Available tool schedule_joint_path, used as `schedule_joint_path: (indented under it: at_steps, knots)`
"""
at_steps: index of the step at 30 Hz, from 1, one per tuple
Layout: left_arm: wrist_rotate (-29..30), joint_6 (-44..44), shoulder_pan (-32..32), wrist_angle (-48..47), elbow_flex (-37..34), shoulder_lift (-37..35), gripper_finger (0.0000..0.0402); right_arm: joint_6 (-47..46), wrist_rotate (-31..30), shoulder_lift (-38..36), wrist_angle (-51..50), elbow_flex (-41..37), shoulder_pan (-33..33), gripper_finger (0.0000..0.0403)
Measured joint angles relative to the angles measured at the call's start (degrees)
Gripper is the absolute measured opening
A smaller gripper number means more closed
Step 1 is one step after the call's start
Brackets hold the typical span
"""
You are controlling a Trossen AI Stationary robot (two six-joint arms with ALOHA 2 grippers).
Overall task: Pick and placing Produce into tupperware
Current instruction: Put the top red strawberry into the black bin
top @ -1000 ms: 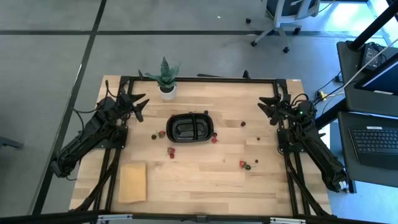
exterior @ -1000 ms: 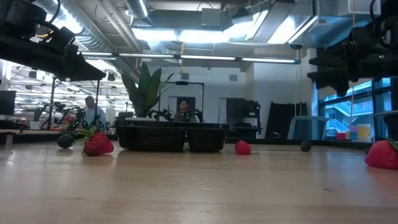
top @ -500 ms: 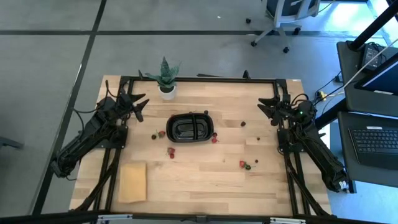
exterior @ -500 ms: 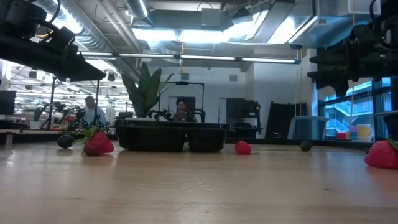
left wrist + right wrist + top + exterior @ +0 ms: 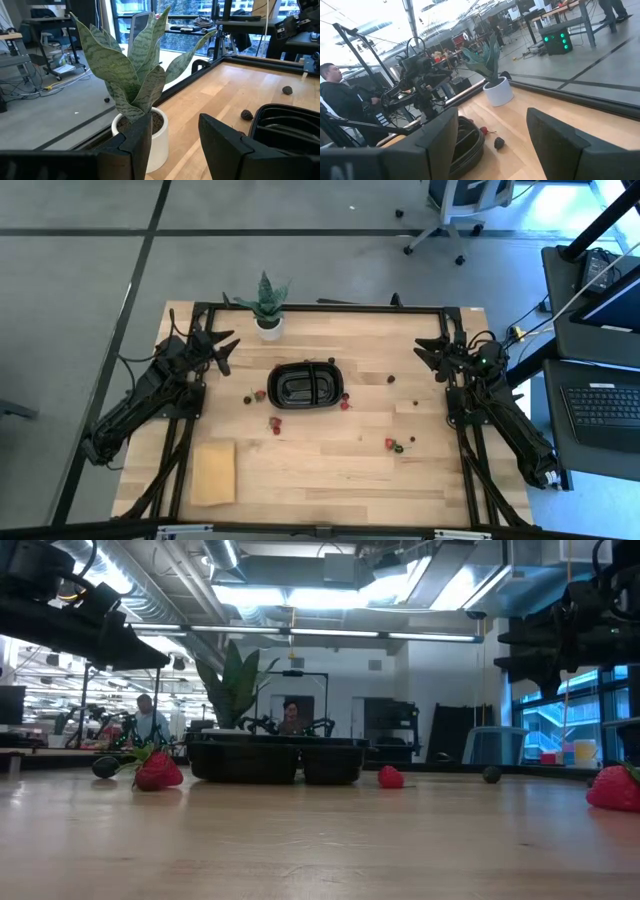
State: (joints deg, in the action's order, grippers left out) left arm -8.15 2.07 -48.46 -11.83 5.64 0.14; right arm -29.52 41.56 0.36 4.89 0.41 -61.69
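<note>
High view: pre-pick, tupperware (image 5: 305,386) looks empty, produce (image 5: 392,444) scattered on surface (image 5: 330,470), left claw (image 5: 221,346) and right claw (image 5: 432,352) parted, holding nothing; next: descend on a berry.

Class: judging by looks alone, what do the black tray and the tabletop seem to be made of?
Tray: probably plastic with a glossy finish; its black rim catches highlights and its walls look thin and moulded.
Tabletop: apparently wood, pale and smooth with a soft sheen; lengthwise plank lines and grain show.
</note>
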Motion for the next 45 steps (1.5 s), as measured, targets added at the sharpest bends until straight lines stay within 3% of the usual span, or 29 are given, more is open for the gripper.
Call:
schedule_joint_path:
  at_steps: [3, 9, 11, 16, 22, 28, 31, 35, 45]
  knots:
    - [-1.82, 0.0, -0.01, 1.48, -0.01, 0.01, 0.0155, 0.43, 0.0, 0.0, 0.0, 0.02, -0.01, 0.0238]
    - [-27.15, 1.48, 3.02, 16.57, 1.63, 0.81, 0.0155, 3.3, 0.07, -0.01, -0.02, 0.0, -0.01, 0.0238]
    - [-28.76, 2.55, 5.1, 14.99, 3.98, 2.16, 0.0155, 3.35, 0.01, 0.0, -0.02, 0.0, -0.02, 0.0238]
    - [-21.62, 7.38, 10.97, 6.64, 10.09, 9.47, 0.0155, 2.95, -4.36, 0.0, -0.02, 0.0, -0.02, 0.0238]
    - [-12.78, 8.34, 19.09, 6.0, 15.54, 22.45, 0.0155, 3.07, -5.34, 0.0, -0.02, 0.0, 0.0, 0.0238]
    - [-2.3, 10.27, 27.13, 0.17, 21.84, 35.53, 0.0155, 6.95, 4.3, 0.0, 0.61, 0.02, 0.04, 0.0238]
    - [0.59, 10.11, 30.3, -4.2, 25.66, 39.46, 0.0155, 10.45, 9.93, 0.0, 5.88, 0.0, 1.41, 0.0238]
    - [4.52, 7.6, 33.81, -7.23, 29.72, 42.42, 0.0155, 13.64, 10.58, -0.02, 14.25, 0.23, 5.33, 0.0238]
    - [11.01, 6.13, 37.96, -7.04, 32.69, 42.78, 0.0155, 23.07, -10.01, 0.0, 5.91, 6.67, 15.44, 0.0238]
